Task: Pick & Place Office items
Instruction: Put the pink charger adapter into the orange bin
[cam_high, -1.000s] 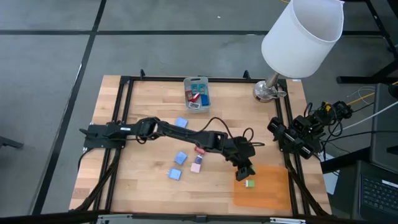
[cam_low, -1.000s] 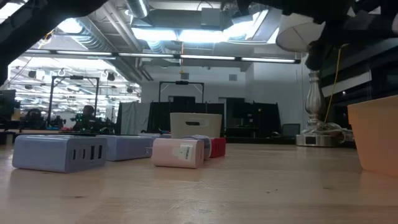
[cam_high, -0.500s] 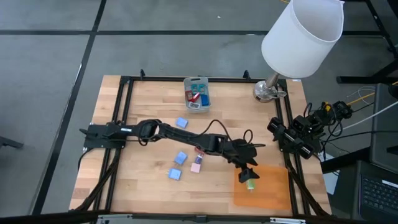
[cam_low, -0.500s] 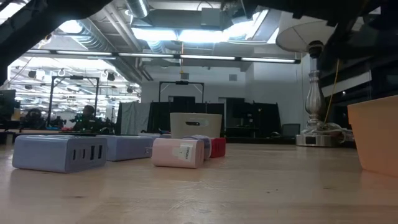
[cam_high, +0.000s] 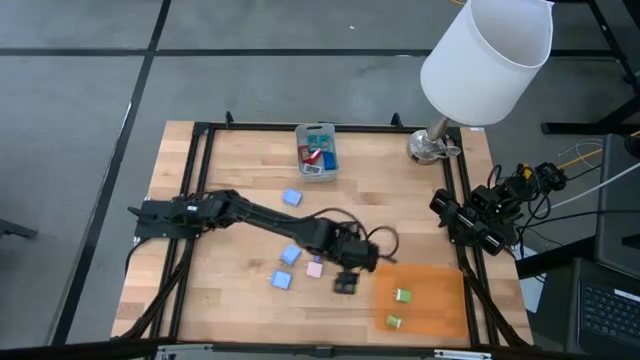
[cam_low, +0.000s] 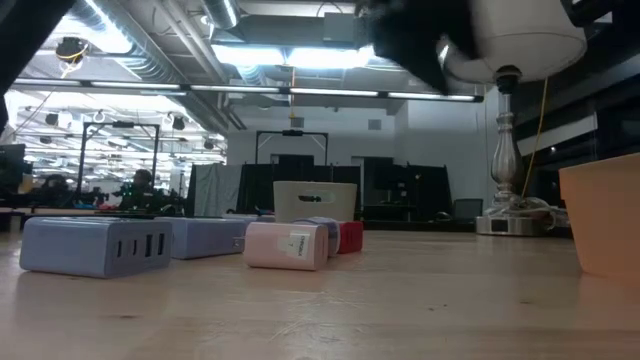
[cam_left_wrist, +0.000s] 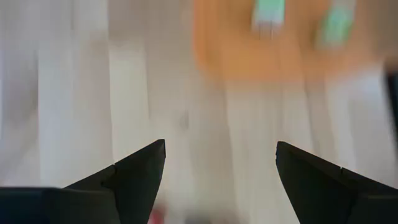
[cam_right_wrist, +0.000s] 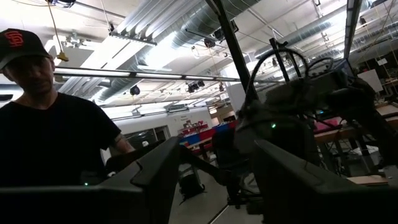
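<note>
The left tool (cam_high: 346, 283) is hovering over the bare wood of the counter (cam_high: 230, 300) just left of the orange mat (cam_high: 440, 295), its fingers (cam_left_wrist: 134, 171) standing wide apart and holding nothing. Two green office items (cam_high: 402, 296) are lying on the mat, one nearer than the other (cam_high: 394, 321), well apart from the tool. Blue pieces (cam_high: 282, 281) and a pink piece (cam_high: 314, 268) are sitting on the wood left of the tool, another blue piece (cam_high: 291, 197) farther back. More pieces are resting in the grey bin (cam_high: 317, 152) at the far edge. The right tool (cam_high: 445, 208) is waiting folded at the right edge, beside the lamp (cam_high: 487, 50), its fingers (cam_right_wrist: 158, 177) parted and gripping nothing.
</note>
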